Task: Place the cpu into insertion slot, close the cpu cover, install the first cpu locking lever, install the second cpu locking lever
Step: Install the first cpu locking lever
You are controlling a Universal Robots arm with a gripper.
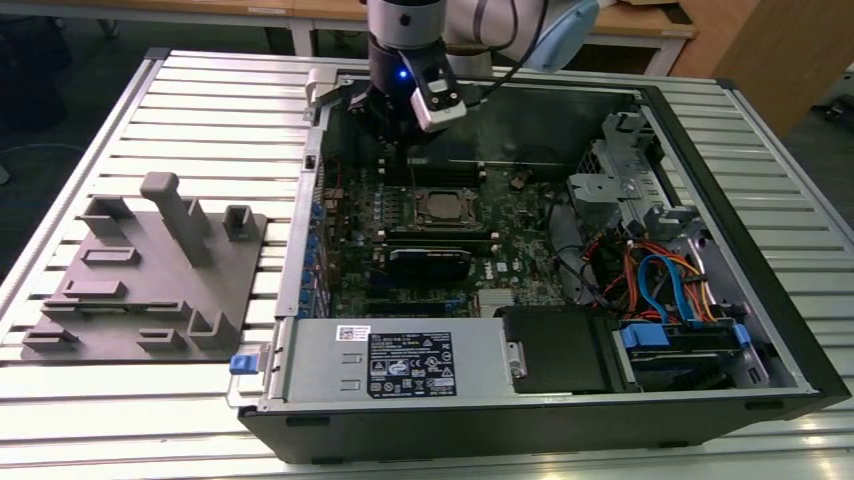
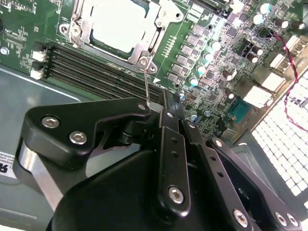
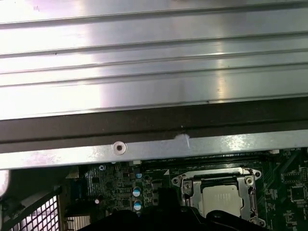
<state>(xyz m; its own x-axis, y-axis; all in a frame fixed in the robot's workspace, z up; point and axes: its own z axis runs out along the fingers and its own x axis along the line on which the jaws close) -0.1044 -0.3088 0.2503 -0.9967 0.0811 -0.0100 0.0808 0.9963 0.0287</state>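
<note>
The cpu (image 2: 118, 24) seated flat in the insertion slot (image 3: 193, 191), pale face upward, near the middle of the green motherboard (image 2: 216, 72). Around it the cpu cover (image 2: 77, 29), laid down over the chip and framing the face through its square window. From one corner of the cover a thin locking lever (image 2: 146, 82), a bare metal rod, reaching across the long black memory slots (image 2: 96, 72) up to the gripper (image 2: 155, 107). Jaws pressed together on the end of this rod, pinching it, as seen in the second wrist view. In the exterior view, gripper low inside the open computer case (image 1: 767, 260), over the far part of the board, just beyond the socket. At the near edge of the case a grey power supply (image 1: 387, 360); at the exterior view's right, blue and orange cables (image 1: 654, 285). Case lying on a slatted metal counter (image 1: 214, 110), a grey moulded fixture (image 1: 147, 270) just beside it at the exterior view's left
</note>
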